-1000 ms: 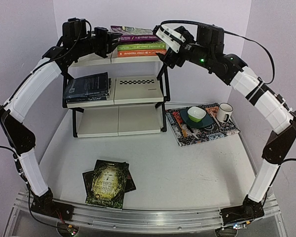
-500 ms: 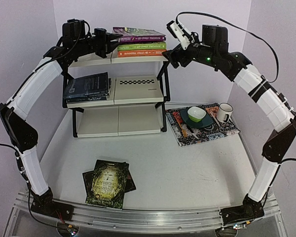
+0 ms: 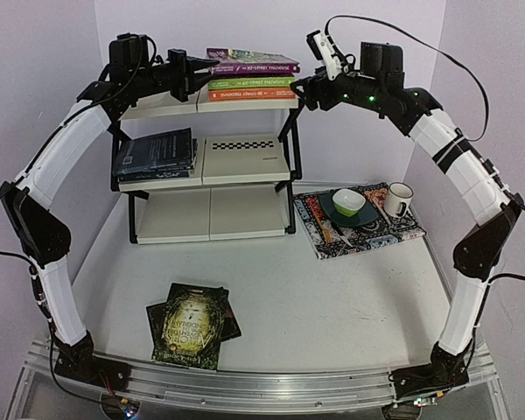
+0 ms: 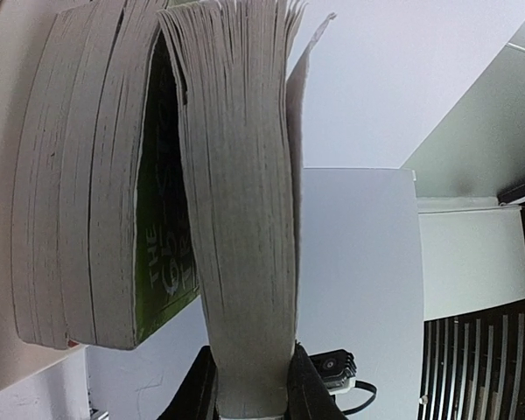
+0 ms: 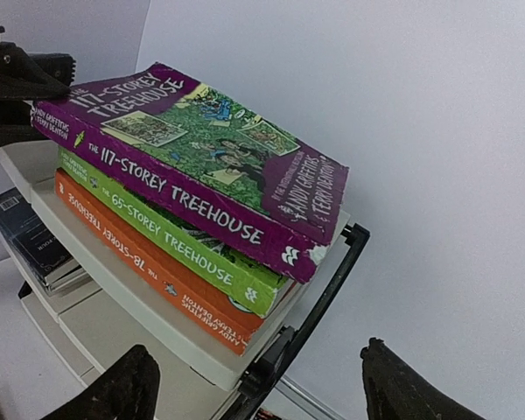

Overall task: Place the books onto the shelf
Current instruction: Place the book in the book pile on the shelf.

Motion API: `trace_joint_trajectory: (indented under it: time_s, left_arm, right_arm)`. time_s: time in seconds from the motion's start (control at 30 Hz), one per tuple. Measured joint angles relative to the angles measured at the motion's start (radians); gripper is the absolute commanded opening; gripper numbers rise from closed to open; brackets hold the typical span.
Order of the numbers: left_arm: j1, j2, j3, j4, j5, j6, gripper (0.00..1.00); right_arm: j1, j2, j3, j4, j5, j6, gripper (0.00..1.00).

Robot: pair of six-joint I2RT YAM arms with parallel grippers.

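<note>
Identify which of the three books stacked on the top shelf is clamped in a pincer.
The purple 117-Storey Treehouse, topmost, is clamped in the left pincer; the green book and orange book beneath lie free.

Right gripper (image 3: 304, 89) lifted, swung rightward (jaws narrowing); purple book (image 3: 254, 64) slid right.

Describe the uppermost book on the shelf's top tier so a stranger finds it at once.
Find the three-tier shelf at the back. On its top tier lies a stack of three. The purple book is uppermost, above the green book and the orange book, and only it is clamped by the left fingers.
</note>
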Motion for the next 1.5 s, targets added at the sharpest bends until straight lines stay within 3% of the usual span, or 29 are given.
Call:
trace_joint_trajectory:
  time_s: [0.1,0.33,0.47,0.57,0.87,1.23,1.5]
  left_arm:
    - [0.005,0.001,0.000,0.000,0.016,-0.002,0.02]
    - [0.020,0.001,0.000,0.000,0.027,-0.002,0.24]
    - [0.029,0.001,0.000,0.000,0.027,0.000,0.29]
    - [0.036,0.001,0.000,0.009,0.027,0.001,0.30]
    - [0.043,0.031,0.020,0.040,0.029,-0.002,0.35]
    - [0.052,0.066,0.034,0.058,0.028,-0.001,0.35]
    - [0.051,0.066,0.034,0.065,0.028,0.005,0.42]
  right_arm:
    - [0.000,0.032,0.029,-0.003,-0.020,0.013,0.74]
    - [-0.001,0.082,0.088,-0.010,-0.053,0.028,0.75]
    - [-0.001,0.095,0.109,-0.008,-0.069,0.040,0.79]
    - [0.000,0.105,0.121,-0.002,-0.081,0.055,0.84]
    - [0.000,0.154,0.155,0.021,-0.081,0.126,0.86]
    - [0.000,0.159,0.155,0.131,-0.055,0.217,0.75]
    - [0.000,0.194,0.155,0.177,-0.029,0.249,0.70]
